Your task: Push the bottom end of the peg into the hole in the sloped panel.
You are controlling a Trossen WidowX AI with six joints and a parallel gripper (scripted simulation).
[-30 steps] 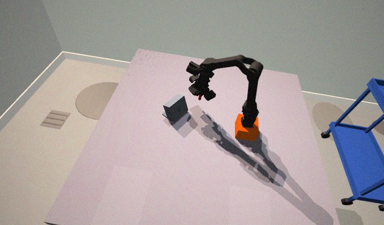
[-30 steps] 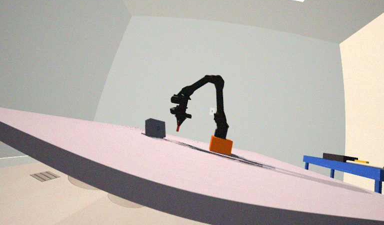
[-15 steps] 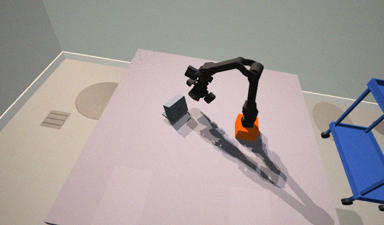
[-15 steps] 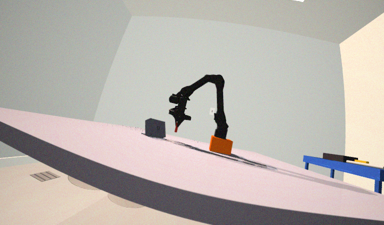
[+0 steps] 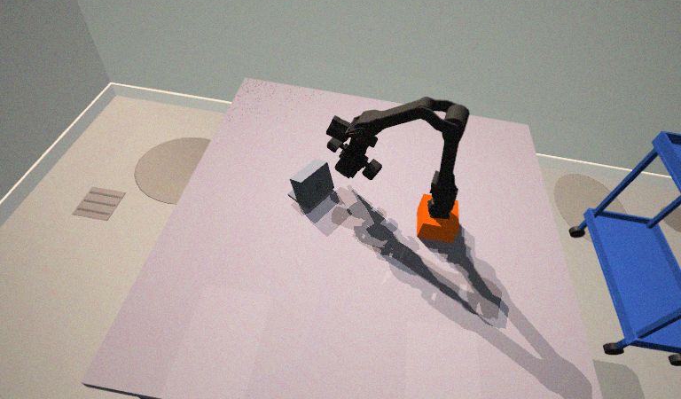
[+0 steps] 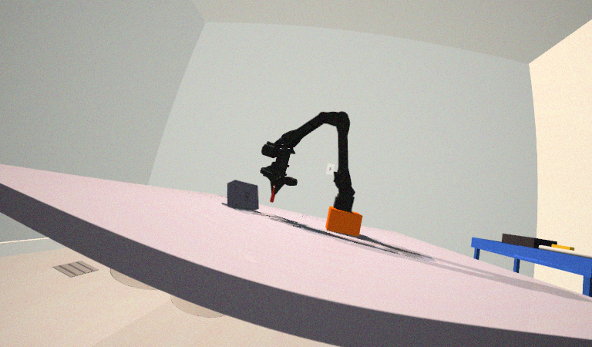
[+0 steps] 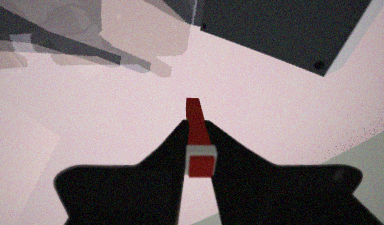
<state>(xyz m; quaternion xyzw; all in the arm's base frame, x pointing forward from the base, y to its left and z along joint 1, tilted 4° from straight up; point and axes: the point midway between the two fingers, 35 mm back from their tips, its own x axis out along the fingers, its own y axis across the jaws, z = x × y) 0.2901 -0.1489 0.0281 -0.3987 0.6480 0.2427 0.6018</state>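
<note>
A red square-sided peg (image 6: 272, 193) (image 7: 196, 122) with a grey band near its top end is held clear of the table, slightly tilted. My gripper (image 6: 274, 186) (image 7: 195, 125) is shut on it. In the top view the peg is hidden behind the gripper. The dark grey panel block (image 5: 311, 188) (image 6: 237, 197) (image 7: 280, 20) stands on the table beside the gripper, to its left in the top and exterior views. Its hole (image 6: 247, 194) shows as a small dark mark in the face. In the wrist view the hole cannot be made out. The peg and the block are apart.
The arm's orange base (image 5: 436, 224) (image 6: 344, 221) stands on the pink table (image 5: 301, 299) (image 6: 218, 247), right of the block. Arm shadows run over the table. A blue cart (image 5: 637, 264) (image 6: 545, 256) stands beyond the table's right edge.
</note>
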